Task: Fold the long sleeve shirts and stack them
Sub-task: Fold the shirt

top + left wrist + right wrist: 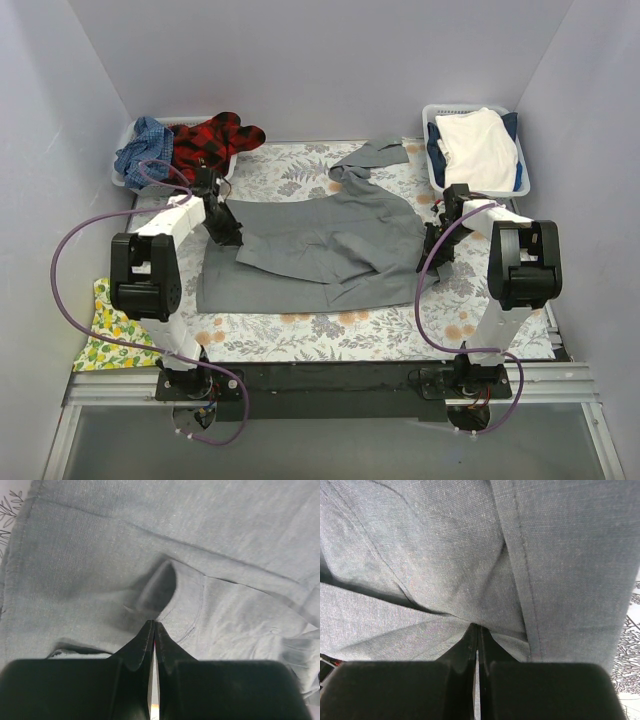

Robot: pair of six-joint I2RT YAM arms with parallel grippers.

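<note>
Left tool (pixel 154 624), right tool (pixel 478 627) pinch grey shirt (pixel 330 240) edges

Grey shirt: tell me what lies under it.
The grey shirt lies spread on the fern-print table cover, which shows all around it. Anything else beneath the cloth is covered.

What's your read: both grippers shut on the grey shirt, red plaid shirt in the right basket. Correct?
One slip: the red plaid shirt lies in the left basket, per the top view. The left gripper and right gripper are shut on the grey shirt.
</note>
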